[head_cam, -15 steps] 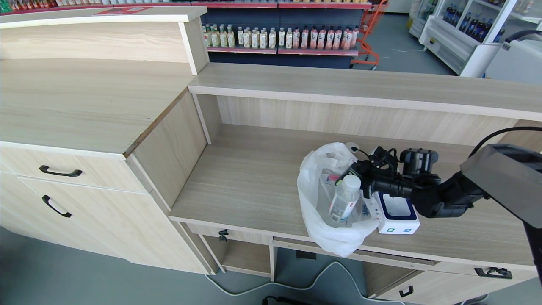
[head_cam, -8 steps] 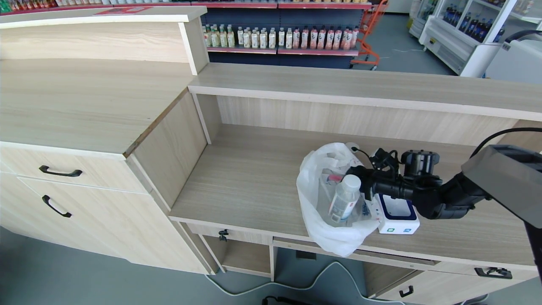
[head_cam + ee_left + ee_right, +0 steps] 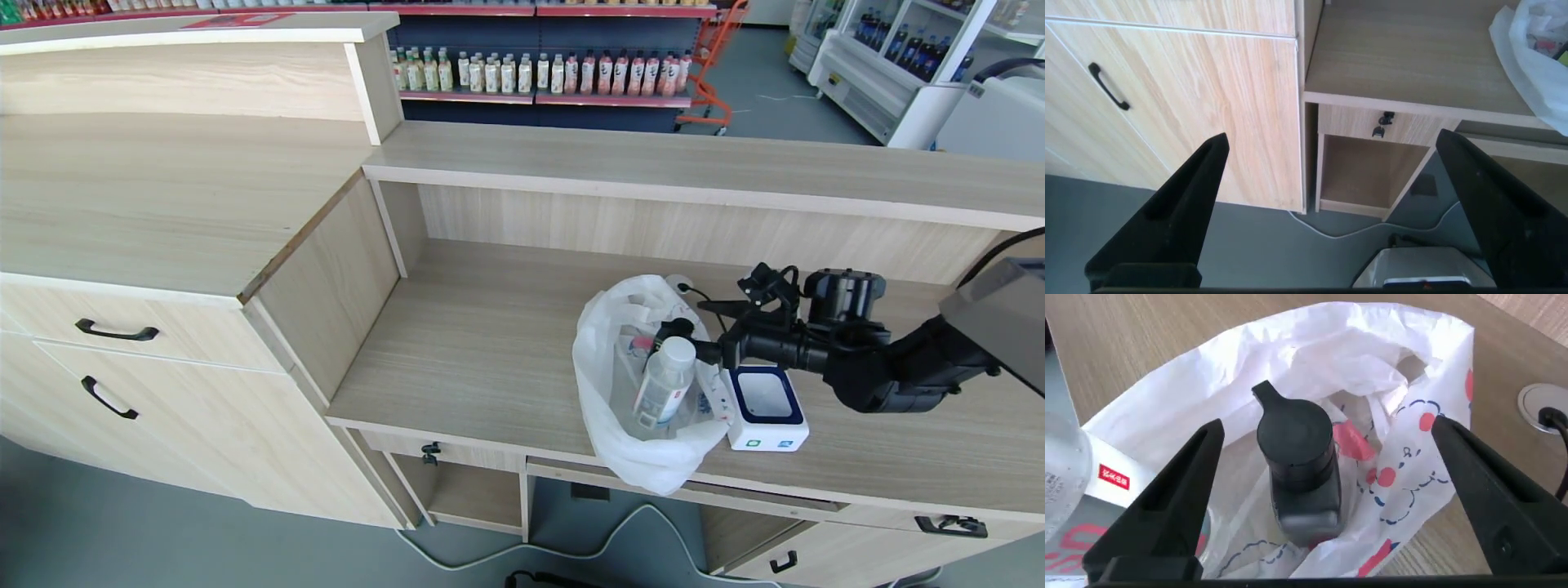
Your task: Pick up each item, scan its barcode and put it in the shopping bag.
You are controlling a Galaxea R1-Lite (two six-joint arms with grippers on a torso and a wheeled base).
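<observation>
Right gripper [image 3: 1327, 423]: jaws spread wide, pinching nothing. The dark-capped container [image 3: 1298, 474] stands in the shopping bag [image 3: 604, 392] just ahead of the jaws, centred between them, long axis roughly upright. A clear bottle [image 3: 665, 380] leans beside it. A straight pull-back looks safest.

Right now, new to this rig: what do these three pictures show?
A two-armed robot at a shop checkout. The wide picture is from its head, looking down at the counter, where a white shopping bag stands beside a barcode scanner. A clear bottle and a dark capped object sit in the bag. The other pictures come from wrist cameras; the black prongs are gripper fingers. The right gripper is open at the bag, the left gripper open by the cabinet. Neither holds anything.
</observation>
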